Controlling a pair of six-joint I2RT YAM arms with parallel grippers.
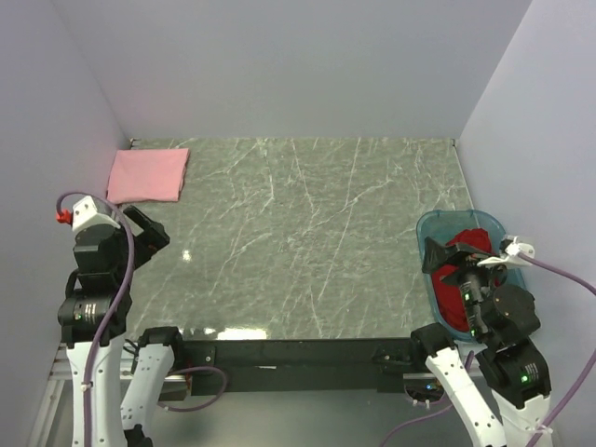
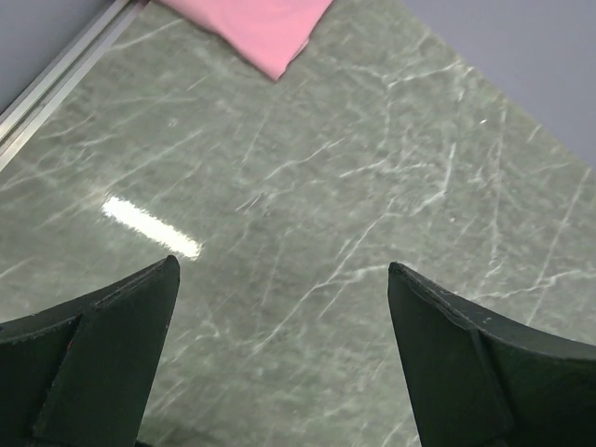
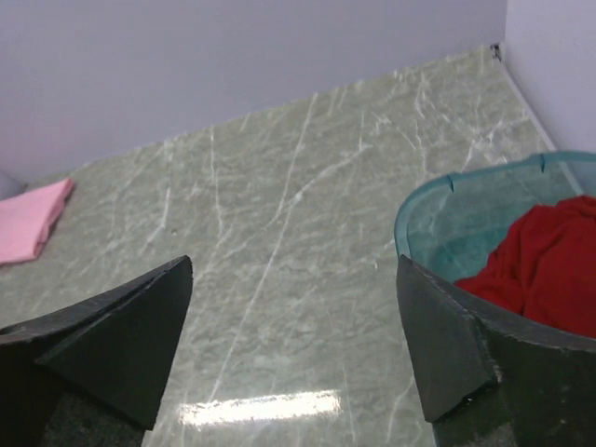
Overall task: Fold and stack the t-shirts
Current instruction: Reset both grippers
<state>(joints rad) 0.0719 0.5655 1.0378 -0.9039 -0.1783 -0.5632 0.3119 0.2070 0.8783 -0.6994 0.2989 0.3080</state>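
Observation:
A light pink t-shirt (image 1: 147,174) lies folded flat at the far left corner of the table; it also shows in the left wrist view (image 2: 256,26) and the right wrist view (image 3: 33,220). A bright red t-shirt (image 1: 463,272) lies crumpled in the teal tub; it shows in the right wrist view (image 3: 545,266). My left gripper (image 1: 152,231) is open and empty above the table's left side, well short of the pink shirt. My right gripper (image 1: 445,256) is open and empty, beside the tub's left rim.
The teal translucent tub (image 1: 430,226) stands at the right edge of the grey marble table (image 1: 298,233); it shows in the right wrist view (image 3: 438,219). Lilac walls close in the back and both sides. A metal rail (image 2: 56,74) runs along the table's left edge.

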